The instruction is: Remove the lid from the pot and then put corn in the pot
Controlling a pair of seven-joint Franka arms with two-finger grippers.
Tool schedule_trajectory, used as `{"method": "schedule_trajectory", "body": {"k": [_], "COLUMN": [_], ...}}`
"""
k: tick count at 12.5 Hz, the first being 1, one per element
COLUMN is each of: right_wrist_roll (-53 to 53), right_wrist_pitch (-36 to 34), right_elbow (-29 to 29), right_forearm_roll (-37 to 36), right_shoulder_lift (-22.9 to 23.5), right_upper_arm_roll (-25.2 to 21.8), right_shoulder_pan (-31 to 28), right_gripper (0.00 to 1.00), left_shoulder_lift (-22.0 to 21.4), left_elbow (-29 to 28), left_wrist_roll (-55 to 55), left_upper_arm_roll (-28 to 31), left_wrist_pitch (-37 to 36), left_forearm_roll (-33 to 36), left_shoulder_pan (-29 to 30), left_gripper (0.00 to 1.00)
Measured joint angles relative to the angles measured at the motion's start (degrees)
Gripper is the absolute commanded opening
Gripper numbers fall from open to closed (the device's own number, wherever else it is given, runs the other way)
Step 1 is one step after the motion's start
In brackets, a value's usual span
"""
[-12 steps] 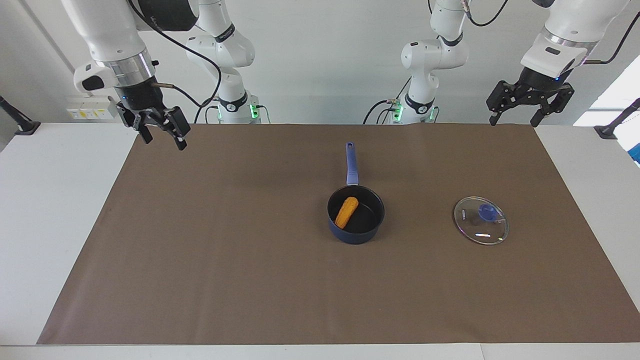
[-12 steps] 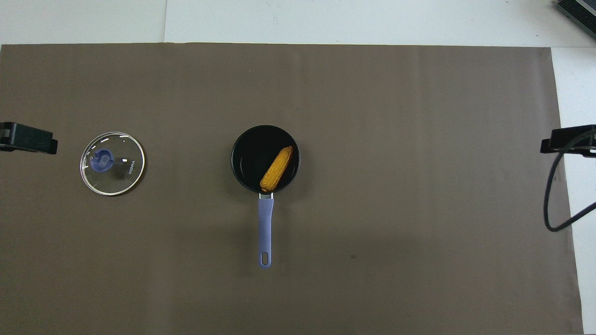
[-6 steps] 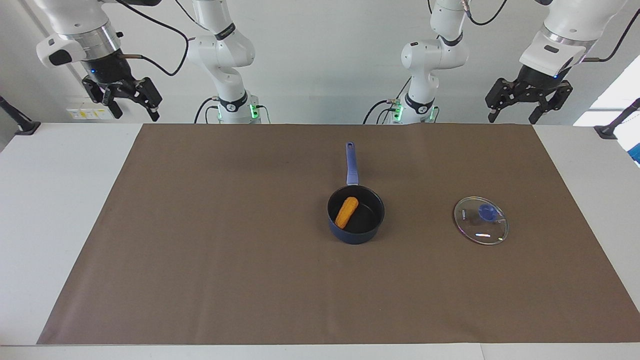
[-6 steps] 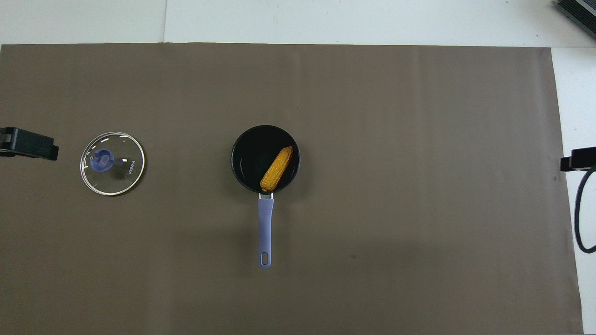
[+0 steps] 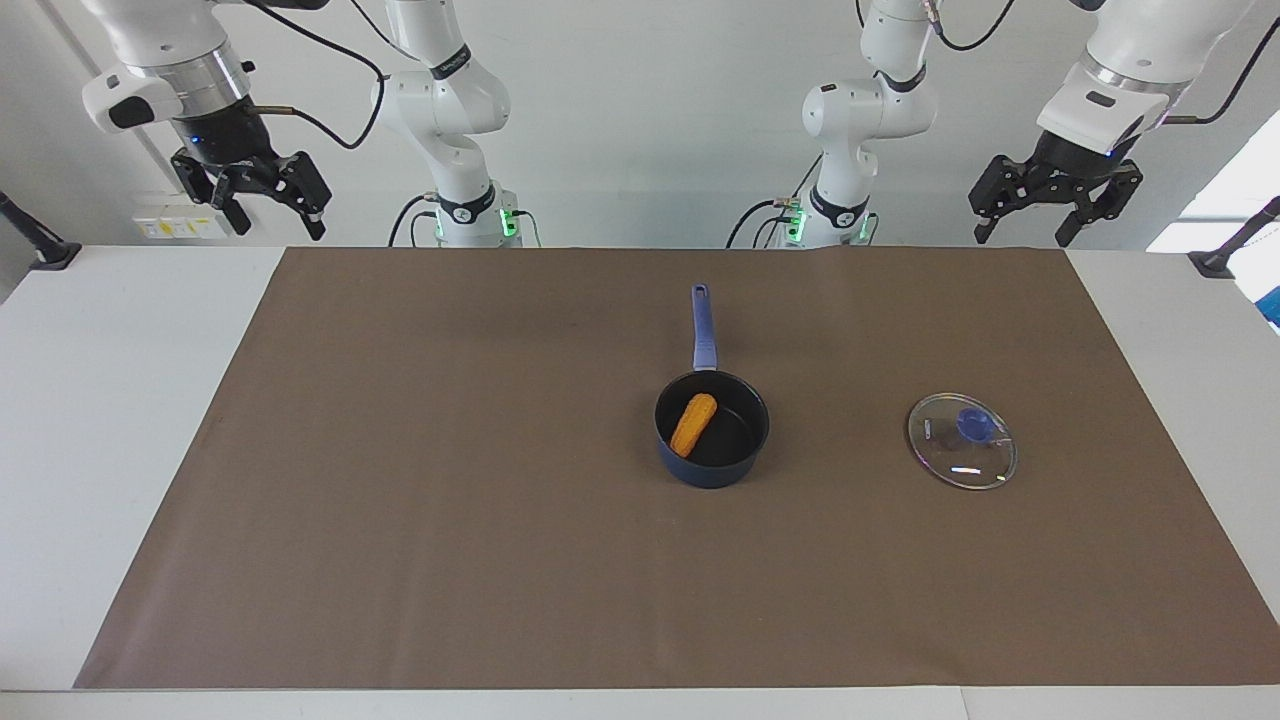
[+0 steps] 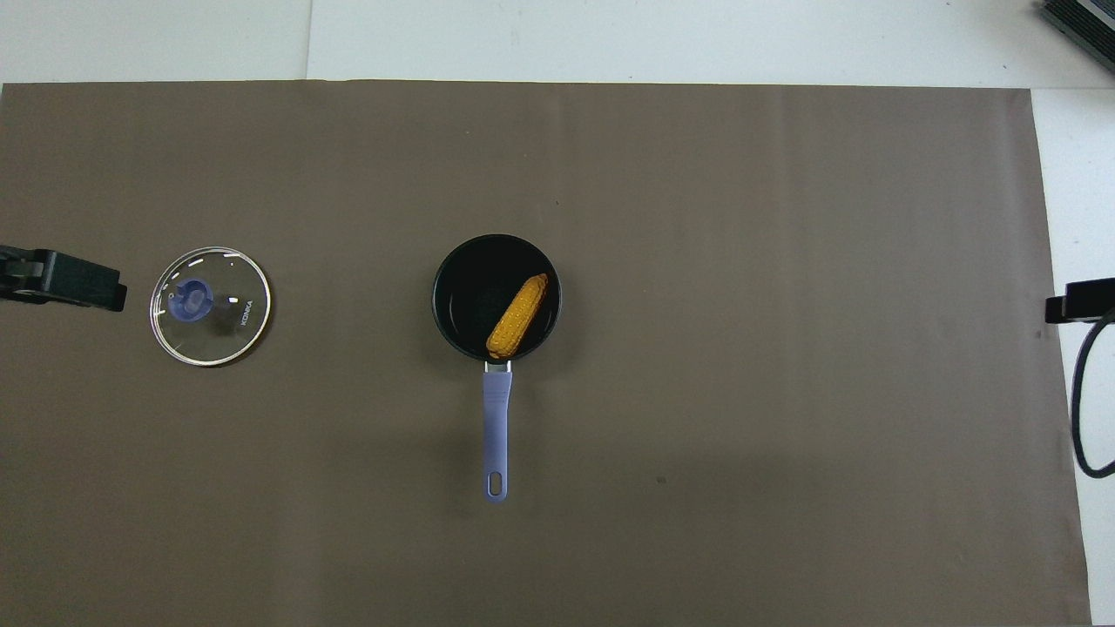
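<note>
We are viewing the pot [image 6: 496, 296], handle at six o'clock toward the robots, holding the corn [image 6: 518, 315]. The lid [image 6: 210, 306] is lying at its nine o'clock on the tabletop [image 6: 697, 43]. Left gripper [image 5: 1052, 214] and right gripper [image 5: 268, 206] are hanging raised, jaws apart, empty.

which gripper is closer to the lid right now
Left. The left gripper hangs open above the left arm's end of the table, near the lid; the right gripper is open, raised over the right arm's end.
</note>
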Motion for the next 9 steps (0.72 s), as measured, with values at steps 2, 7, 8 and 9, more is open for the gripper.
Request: {"method": "schedule_trajectory", "body": {"k": [2,7,8,9], "right_wrist_roll": [0.00,0.25,0.62,0.89], "right_wrist_pitch": [0.00,0.00,0.00,0.00], "right_elbow": [-0.04,-0.07,-0.07,-0.07], "right_forearm_roll": [0.00,-0.02,-0.03,-0.20], "right_shoulder_lift": [-0.01,-0.04,-0.05,-0.05], "right_upper_arm_roll": [0.00,2.17,2.61,2.70], "right_shoulder_pan": [0.00,0.35,0.58,0.90], "right_gripper": [1.00,1.00,1.00,1.00], "left_shoulder_lift": [-0.02,-0.05,-0.07,-0.10], "left_elbow": [0.00,0.01,0.01,0.01], "left_wrist_roll": [0.00,0.04,0.04,0.04], "left_upper_arm_roll": [3.50,5.82,5.82,5.82], "left_wrist_pitch": [-0.07,-0.10,-0.10,-0.10], "left_forearm_roll": [-0.66,-1.82,-1.83,-1.84], "left_shoulder_pan": [-2.80,-3.20,-3.20,-3.18], "left_gripper": [1.00,1.00,1.00,1.00]}}
